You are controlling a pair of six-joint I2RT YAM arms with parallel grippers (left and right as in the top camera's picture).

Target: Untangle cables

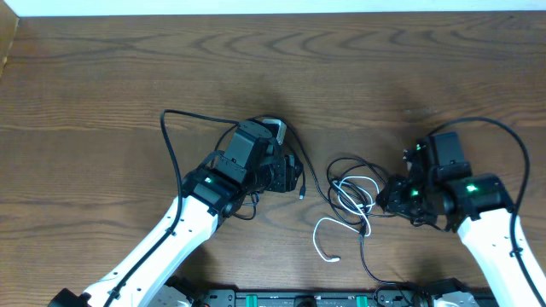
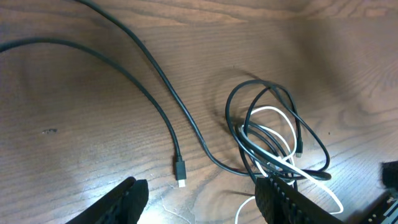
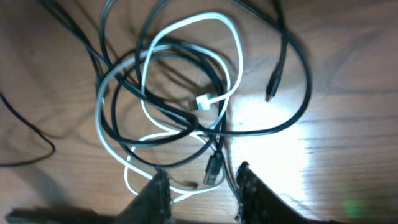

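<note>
"Where are the cables?"
"Bunched right of centre on the worktop. The white cable loops out below, and one black cable trails to the upper left."
"Left hand?"
"Open and empty, with a black plug just beyond its fingertips."
"Right hand?"
"Fingers slightly apart at the tangle's lower strands. It's not gripping anything."

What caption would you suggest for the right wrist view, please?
Right gripper, jaws apart, at the edge of a tangle of black cables and one white cable on a wooden table.
</note>
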